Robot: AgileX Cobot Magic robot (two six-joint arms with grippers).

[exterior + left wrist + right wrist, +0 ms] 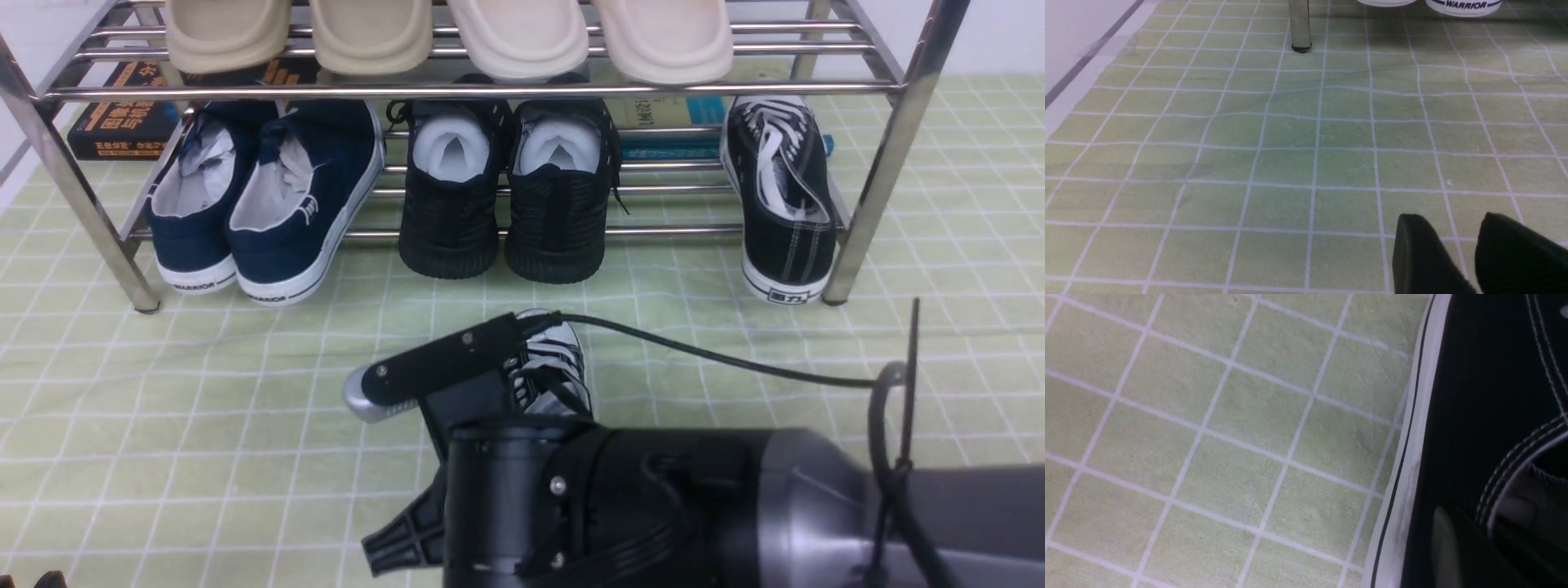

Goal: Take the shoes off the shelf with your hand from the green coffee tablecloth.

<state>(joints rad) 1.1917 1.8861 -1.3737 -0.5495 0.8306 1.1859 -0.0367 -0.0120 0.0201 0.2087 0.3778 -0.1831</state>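
On checked cloth (163, 408), canvas sneaker (555, 359).

One black canvas sneaker (785, 196) stands heel-out at the lower right of the chrome shelf (490, 90); its mate (555, 363) lies before the shelf on the green checked cloth (204, 392), apparently gripped by the black hand (490, 441).

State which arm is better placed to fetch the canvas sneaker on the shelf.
Probably right: that sneaker stands at the shelf's right end, nearer the right pincer; the left pincer faces its left leg.
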